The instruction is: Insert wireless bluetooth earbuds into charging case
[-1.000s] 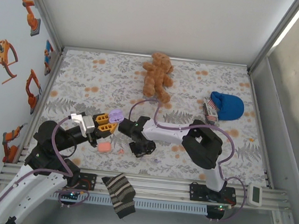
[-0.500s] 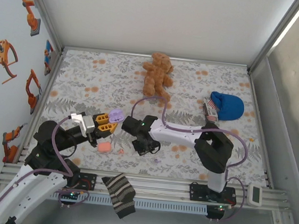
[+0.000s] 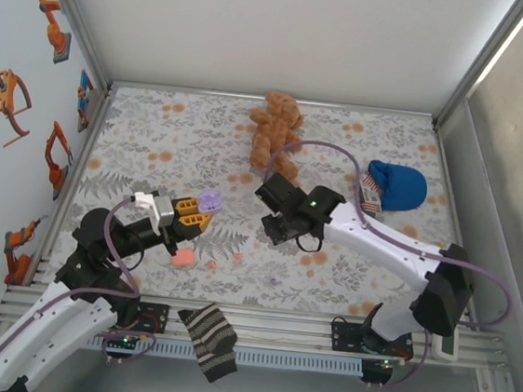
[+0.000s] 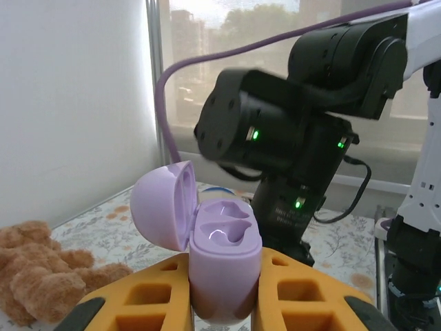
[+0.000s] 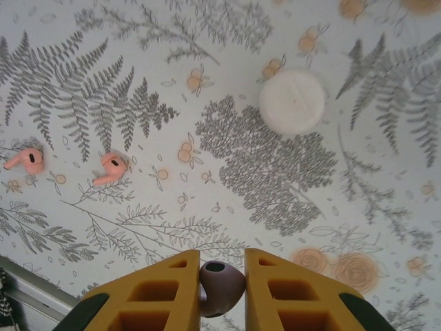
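Observation:
My left gripper [image 4: 224, 279] is shut on the base of a lilac charging case [image 4: 224, 252], held upright with its lid [image 4: 160, 203] swung open and both wells empty; in the top view this lilac case [image 3: 208, 200] hangs above the mat's left. My right gripper [image 5: 222, 286] is shut on a dark purple earbud [image 5: 222, 286], hovering over the mat [image 5: 275, 172]; seen from above, my right gripper [image 3: 273, 223] sits right of the case. A salmon-pink case [image 3: 181, 258] lies closed on the mat. Two pink earbuds [image 5: 27, 160] [image 5: 111, 167] and a lilac earbud [image 3: 276, 279] lie loose.
A flat round white disc [image 5: 292, 101] lies on the mat under the right arm. A teddy bear [image 3: 276, 132] sits at the back, a blue cap [image 3: 398, 185] and a striped item [image 3: 367, 193] at the right. A striped sock [image 3: 209, 338] hangs over the front rail.
The right arm has lifted off the mat near the pink earbuds and swung back and to the right. The left gripper with the lilac case shifted slightly right.

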Controlling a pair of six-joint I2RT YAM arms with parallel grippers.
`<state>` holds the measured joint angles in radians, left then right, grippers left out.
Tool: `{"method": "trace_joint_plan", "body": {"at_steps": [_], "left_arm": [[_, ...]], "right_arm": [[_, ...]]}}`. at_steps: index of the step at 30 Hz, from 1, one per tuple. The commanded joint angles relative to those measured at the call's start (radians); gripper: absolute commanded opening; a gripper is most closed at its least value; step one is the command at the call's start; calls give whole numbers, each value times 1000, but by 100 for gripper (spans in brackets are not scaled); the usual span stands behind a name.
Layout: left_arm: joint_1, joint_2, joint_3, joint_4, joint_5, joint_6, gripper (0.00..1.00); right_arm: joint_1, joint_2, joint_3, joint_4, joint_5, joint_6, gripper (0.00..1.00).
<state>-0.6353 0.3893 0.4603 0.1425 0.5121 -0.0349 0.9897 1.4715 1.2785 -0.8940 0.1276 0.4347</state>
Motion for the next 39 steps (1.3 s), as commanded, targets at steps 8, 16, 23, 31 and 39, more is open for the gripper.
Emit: {"method": "trace_joint_plan", "body": {"at_steps": [8,16,23,31,39], "left_arm": [[-6,111,-25,179,9,-76,2],[-7,230,-26,288,27,-112,2],[-6,341,-14,386,75,-175,1],[-17,431,1,478,105,-205,0],[-21,466,23,463,131,-168,0]], "right_arm": [[-8,-133,104,29,89,-285,19],[-9,-203,150,104,35,-434,20],[-6,-259,157,180,-65,-590,19],[-2,-277,166,291,-140,-686,20],[25,-242,210,301,-132,-739,19]]}}
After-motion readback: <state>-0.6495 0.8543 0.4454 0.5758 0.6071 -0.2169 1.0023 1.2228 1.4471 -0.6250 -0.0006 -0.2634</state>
